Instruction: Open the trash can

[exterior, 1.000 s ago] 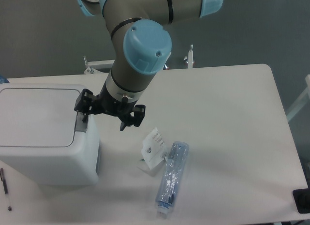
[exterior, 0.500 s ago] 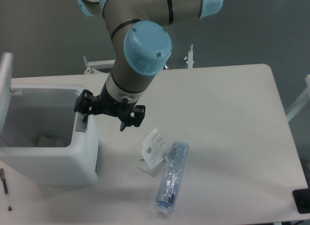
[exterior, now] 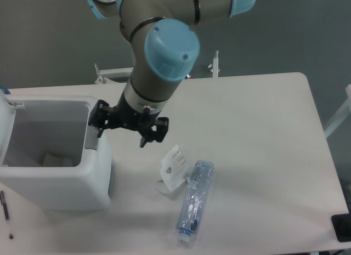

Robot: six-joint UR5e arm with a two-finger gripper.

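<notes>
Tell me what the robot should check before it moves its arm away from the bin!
1. Trash can open: ok, the inside shows and the lid has swung to the far left edge.
2. Gripper holding nothing: ok, its fingers are dark and wide open.
3. One finger off the grey button tab: cannot tell, it sits right over it.
4. Plastic bottle out of the way: ok, it lies apart on the table.
5. Paper tag clear: ok, beside the bottle.
</notes>
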